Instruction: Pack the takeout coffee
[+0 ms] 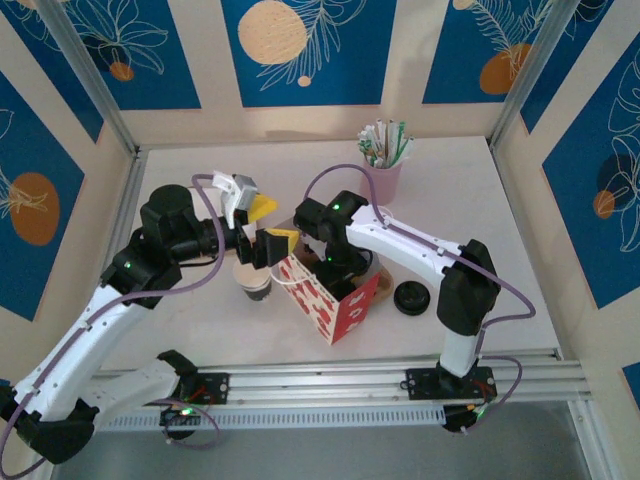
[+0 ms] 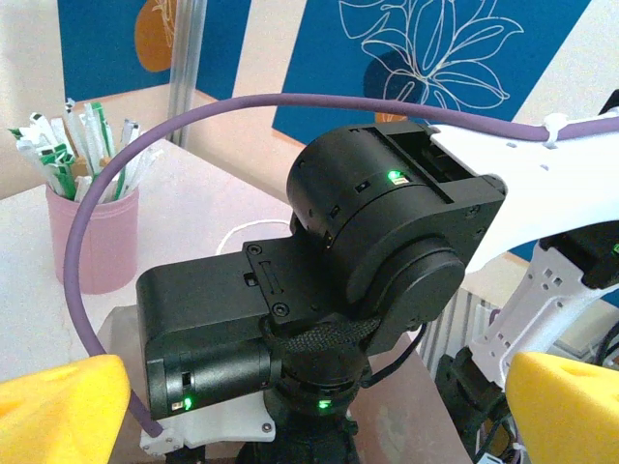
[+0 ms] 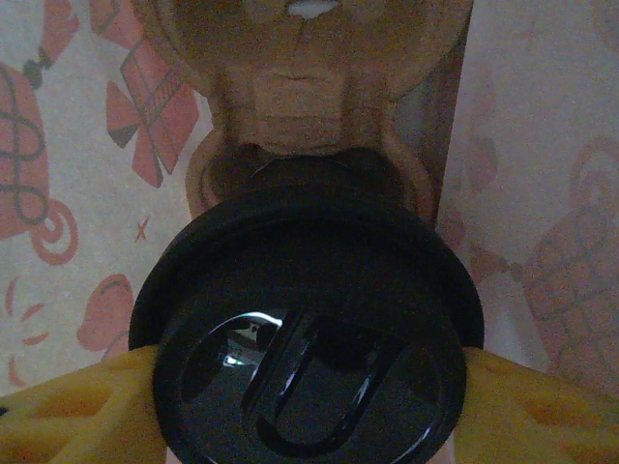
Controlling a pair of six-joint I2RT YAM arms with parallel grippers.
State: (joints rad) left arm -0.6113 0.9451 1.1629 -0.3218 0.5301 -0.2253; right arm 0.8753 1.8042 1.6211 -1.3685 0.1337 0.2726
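Note:
A small off-white paper cup without a lid stands on the table just left of the red-and-white patterned bag (image 1: 336, 311). My left gripper (image 1: 272, 224) hovers above and behind the cup, open, its yellow fingers (image 2: 60, 406) spread wide with nothing between them. My right gripper (image 3: 309, 411) is down inside the bag, shut on the takeout coffee, a black-lidded cup (image 3: 308, 338). This cup hangs over a brown cardboard cup carrier (image 3: 302, 87); its body is hidden under the lid.
A pink cup of wrapped straws (image 1: 384, 172) stands at the back of the table. A loose round black lid (image 1: 411, 298) lies right of the bag. The right arm's wrist (image 2: 387, 232) is close in front of my left gripper. Patterned bag walls (image 3: 68, 155) enclose my right gripper.

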